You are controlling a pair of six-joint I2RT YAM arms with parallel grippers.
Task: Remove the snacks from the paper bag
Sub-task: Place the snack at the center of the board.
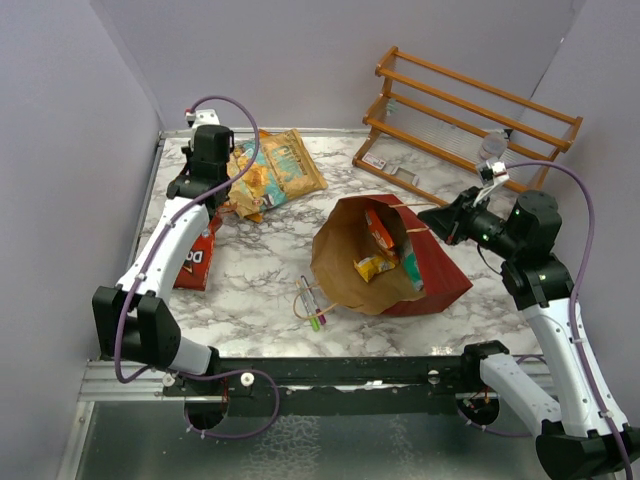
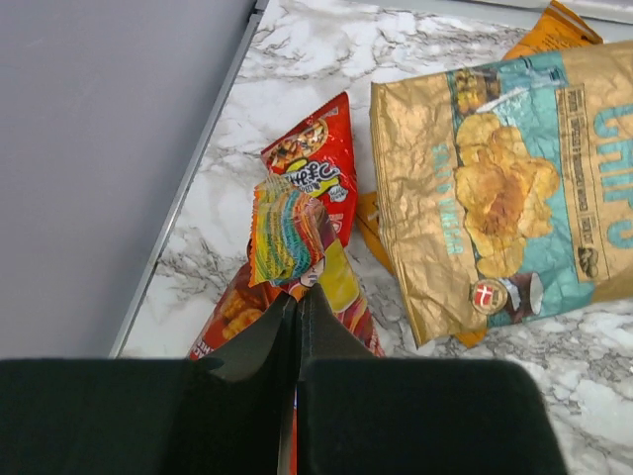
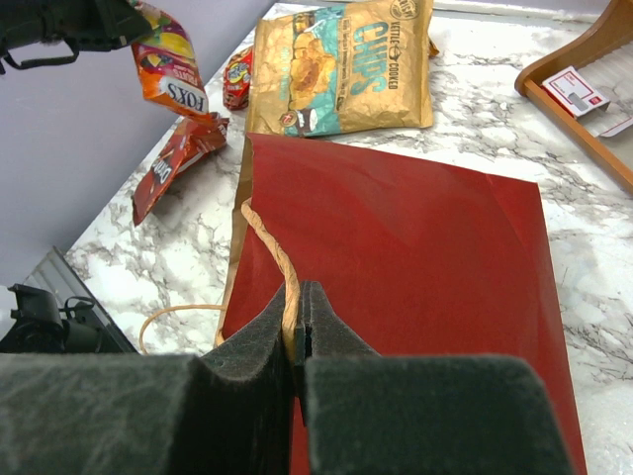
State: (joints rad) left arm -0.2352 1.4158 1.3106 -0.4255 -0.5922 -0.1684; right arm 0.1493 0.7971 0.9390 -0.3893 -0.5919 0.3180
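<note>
One paper bag (image 1: 345, 265) lies on its side just right of the desk's (image 1: 260, 290) centre. It is red outside and brown inside, with its mouth open toward 8 o'clock. Three small snacks show inside it: a red-orange packet (image 1: 380, 230), a yellow packet (image 1: 373, 267) and a teal packet (image 1: 411, 266); their print is too small to read.

The right tool (image 3: 295, 327) reaches in from 3 o'clock, its foam fingers pressed together on one string handle (image 3: 280, 259) at the bag's upper side. A second handle (image 3: 168, 315) loops loose on the desk by the mouth.

Five snacks are outside the bag. The left tool (image 2: 297, 317), at 10 o'clock, has its fingers clamped on a striped packet (image 2: 289, 233) that hangs clear of the desk; the right wrist view reads "FOX'S" on it. A large tan-and-teal bag (image 2: 504, 188) lies at 11 o'clock, printed "KETTLE COOKED CHIPS". An orange packet (image 2: 560, 26) lies partly under it, and a small red packet (image 2: 315, 163) lies just beside it toward the wall. One red Doritos bag (image 1: 200, 262) lies at 9 o'clock, partly under the left arm.

Two marker pens (image 1: 312, 305) lie side by side at 7 o'clock of the bag's mouth. One wooden rack (image 1: 470, 120) stands at 1 o'clock, holding a white card (image 3: 574, 89) with red print too small to read.
</note>
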